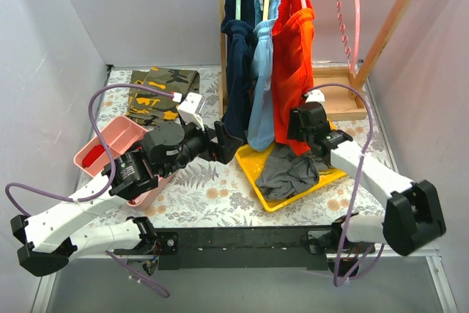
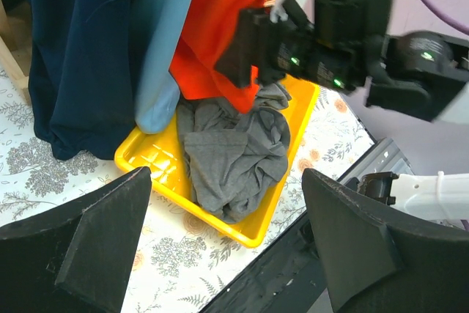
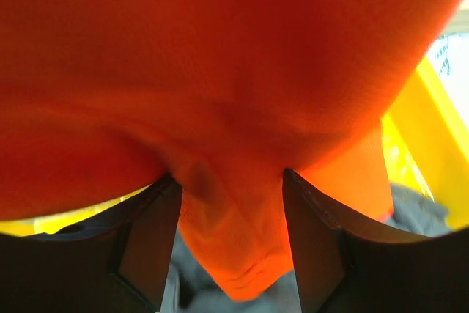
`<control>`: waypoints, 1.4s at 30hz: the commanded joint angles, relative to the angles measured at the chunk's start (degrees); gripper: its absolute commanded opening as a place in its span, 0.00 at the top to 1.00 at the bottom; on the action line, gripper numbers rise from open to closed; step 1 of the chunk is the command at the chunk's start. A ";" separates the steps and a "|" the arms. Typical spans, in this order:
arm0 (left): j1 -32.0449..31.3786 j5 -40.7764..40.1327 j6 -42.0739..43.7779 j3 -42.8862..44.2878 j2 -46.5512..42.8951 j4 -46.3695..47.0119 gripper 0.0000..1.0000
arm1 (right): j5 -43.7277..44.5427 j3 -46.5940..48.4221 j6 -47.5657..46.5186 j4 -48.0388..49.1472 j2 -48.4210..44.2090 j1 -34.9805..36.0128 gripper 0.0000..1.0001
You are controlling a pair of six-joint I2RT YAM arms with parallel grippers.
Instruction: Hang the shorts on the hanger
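The red-orange shorts (image 1: 292, 71) hang from the wooden rack's rod, next to light blue and navy garments. The pink hanger (image 1: 349, 12) hangs bare on the rod to the right of them. My right gripper (image 1: 297, 128) is at the shorts' lower edge. In the right wrist view its jaws stand partly apart, with a fold of the shorts (image 3: 234, 240) hanging loose between them and touching both fingers. My left gripper (image 1: 233, 143) is open and empty, high near the navy garment, pointing at the yellow tray (image 2: 157, 159).
A grey garment (image 1: 289, 170) lies in the yellow tray (image 1: 253, 160) under the hanging clothes. A pink bin (image 1: 121, 141) sits at the left, and camouflage cloth (image 1: 161, 89) lies at the back left. The wooden rack's base (image 1: 338, 100) and slanted post (image 1: 388, 23) stand at the right.
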 commanded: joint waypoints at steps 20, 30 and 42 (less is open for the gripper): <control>0.36 -1.14 0.59 0.34 -0.52 0.81 0.15 | -15.86 26.03 -4.06 13.19 24.47 -12.47 0.37; 0.45 -2.02 -2.31 -4.40 0.80 2.04 0.09 | -22.45 2.39 1.65 18.47 6.02 -12.47 0.27; 1.85 -1.59 -10.83 -14.59 2.21 6.25 0.02 | -27.28 -14.52 5.79 5.65 -26.84 -11.42 0.24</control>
